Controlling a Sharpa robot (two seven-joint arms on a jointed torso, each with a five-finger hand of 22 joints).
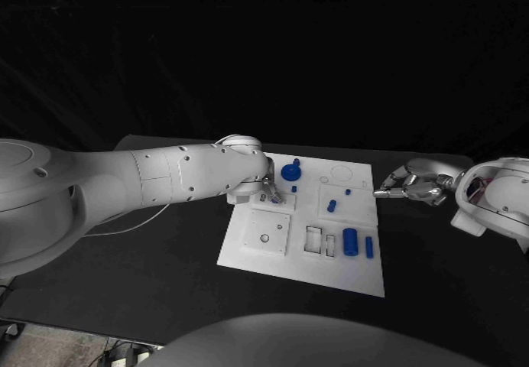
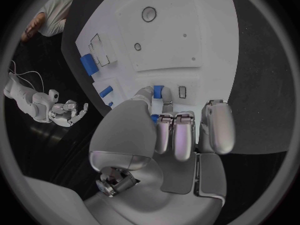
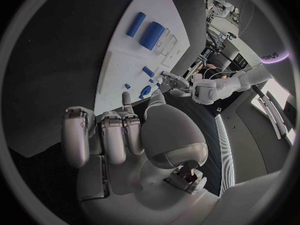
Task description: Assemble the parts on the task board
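The white task board (image 1: 287,252) lies mid-table. My left hand (image 1: 264,188) is over the board's far left part, next to a round blue part (image 1: 291,171). In the left wrist view my left hand (image 2: 175,135) pinches a small blue piece (image 2: 158,91) between thumb and finger, close to a small slot (image 2: 182,91). A thick blue cylinder (image 1: 349,241) and a slimmer one (image 1: 369,246) lie near the board's right edge. Two small blue pieces (image 1: 332,205) lie further back. My right hand (image 1: 413,186) hovers off the board's right edge, holding nothing, fingers closed.
The board has a raised square plate with a hole (image 1: 266,231) and two rectangular recesses (image 1: 321,240). Black table (image 1: 165,260) surrounds the board on all sides. A thin cable (image 1: 121,227) runs under my left arm.
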